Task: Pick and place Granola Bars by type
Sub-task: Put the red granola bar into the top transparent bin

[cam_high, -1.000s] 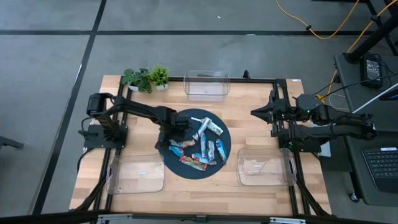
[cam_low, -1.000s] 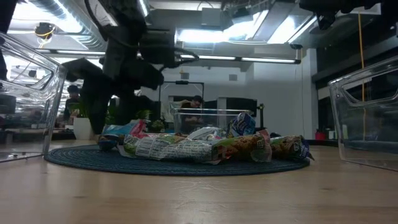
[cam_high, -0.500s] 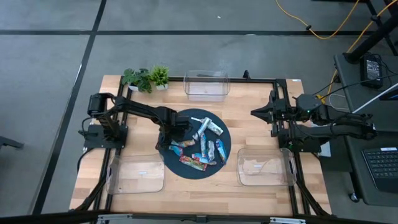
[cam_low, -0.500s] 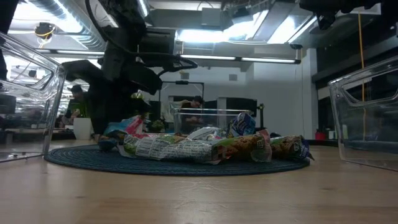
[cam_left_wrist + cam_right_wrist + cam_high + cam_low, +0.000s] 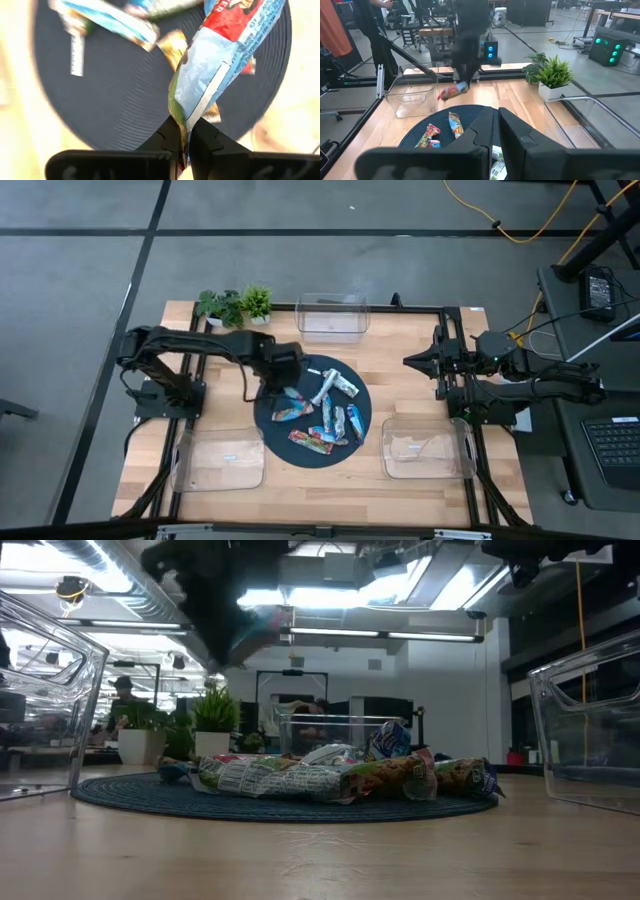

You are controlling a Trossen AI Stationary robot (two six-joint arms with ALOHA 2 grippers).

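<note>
Several foil-wrapped granola bars (image 5: 325, 417) lie in a loose pile on a round dark blue mat (image 5: 270, 430) in the middle of the table. My left gripper (image 5: 289, 383) hangs above the mat's left part, shut on a red and light-blue bar (image 5: 220, 55). That bar also shows in the right wrist view (image 5: 452, 91), hanging over the mat. My right gripper (image 5: 412, 361) waits shut at the table's right side, holding nothing. My left gripper pinches the red and light-blue bar by one crimped end (image 5: 181, 127) between its two fingers (image 5: 169, 139). The fingers come from above, pointing down. The bar hangs below them, tilted, lifted clear of the mat and of the other bars.
Three clear plastic bins stand around the mat: one near left (image 5: 218, 460), one near right (image 5: 425, 448), one at the far edge (image 5: 332, 315). Two small potted plants (image 5: 235, 305) stand at the far left. A black frame (image 5: 470, 470) borders the table.
My left gripper has shut on a bar at the mat's left part and then risen quickly, drifting a little toward the far edge. The bar has come up off the mat and now hangs clear. The other bars have stayed in place.
</note>
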